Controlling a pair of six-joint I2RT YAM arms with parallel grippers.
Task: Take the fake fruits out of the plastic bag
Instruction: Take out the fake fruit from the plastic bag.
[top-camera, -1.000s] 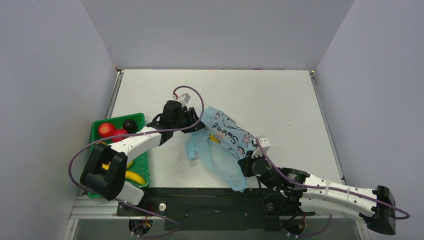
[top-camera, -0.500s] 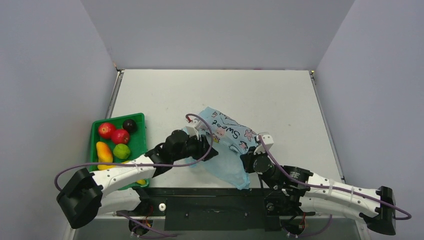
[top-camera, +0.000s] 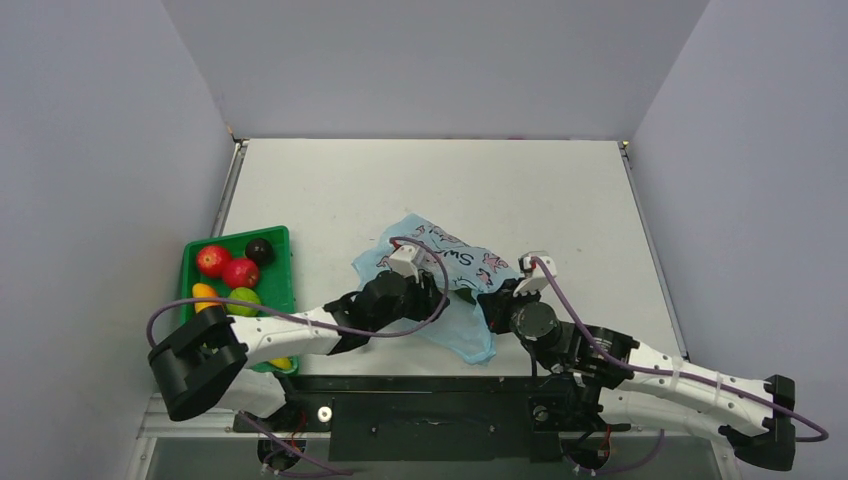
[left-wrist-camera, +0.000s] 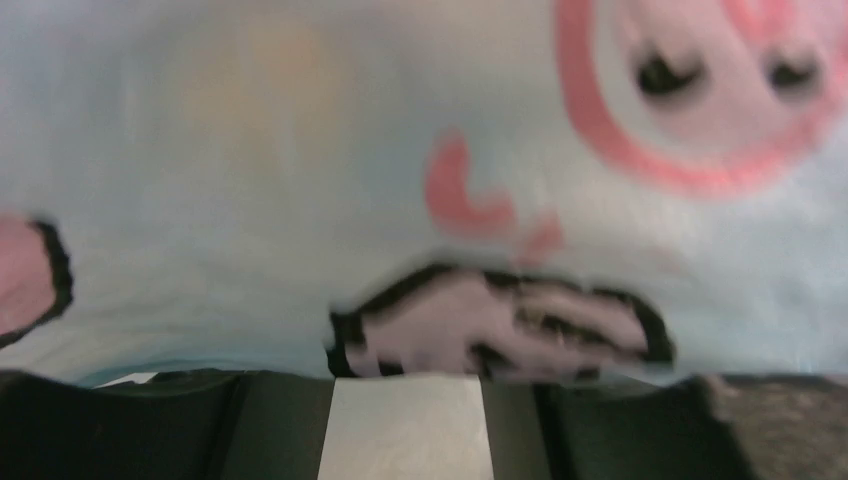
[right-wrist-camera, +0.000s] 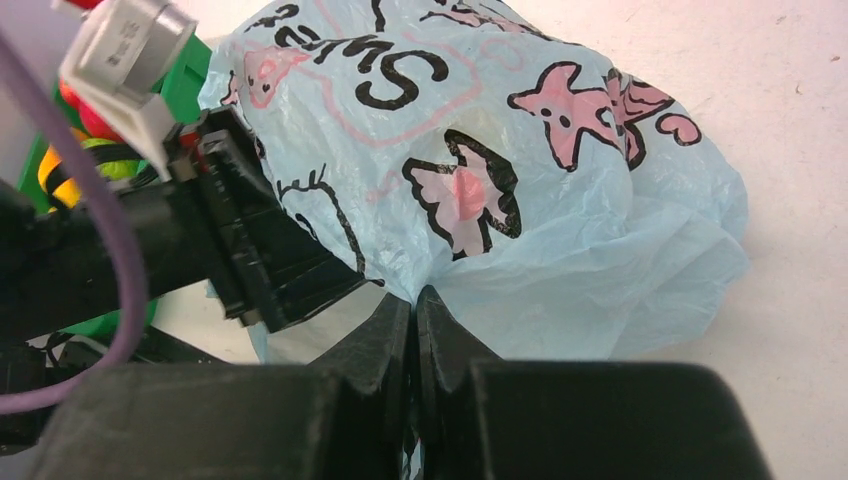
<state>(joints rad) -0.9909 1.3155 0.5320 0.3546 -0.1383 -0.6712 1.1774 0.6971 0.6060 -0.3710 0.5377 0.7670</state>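
The light-blue plastic bag (top-camera: 450, 262) with pink and dark figures lies crumpled at the table's near middle. My right gripper (top-camera: 493, 303) is shut on a pinch of its film at the near right, seen in the right wrist view (right-wrist-camera: 413, 300) below the bag (right-wrist-camera: 560, 200). My left gripper (top-camera: 432, 290) is open and pressed against the bag's near left side. In the left wrist view (left-wrist-camera: 405, 385) the bag (left-wrist-camera: 420, 180) fills the frame, with a faint yellow patch (left-wrist-camera: 260, 80) showing through. A dark maroon fruit (top-camera: 260, 250) lies in the tray. No grape bunch shows.
A green tray (top-camera: 282, 240) at the left edge holds two red apples (top-camera: 212, 260), a light green fruit (top-camera: 243, 300), an orange-yellow fruit (top-camera: 204, 293) and a banana (top-camera: 281, 363). The left arm (top-camera: 290, 328) lies along the table's near edge.
My left arm has swung from the bag's far left side round to its near side. The bag's held end has risen. My right gripper has kept its hold and moved up.
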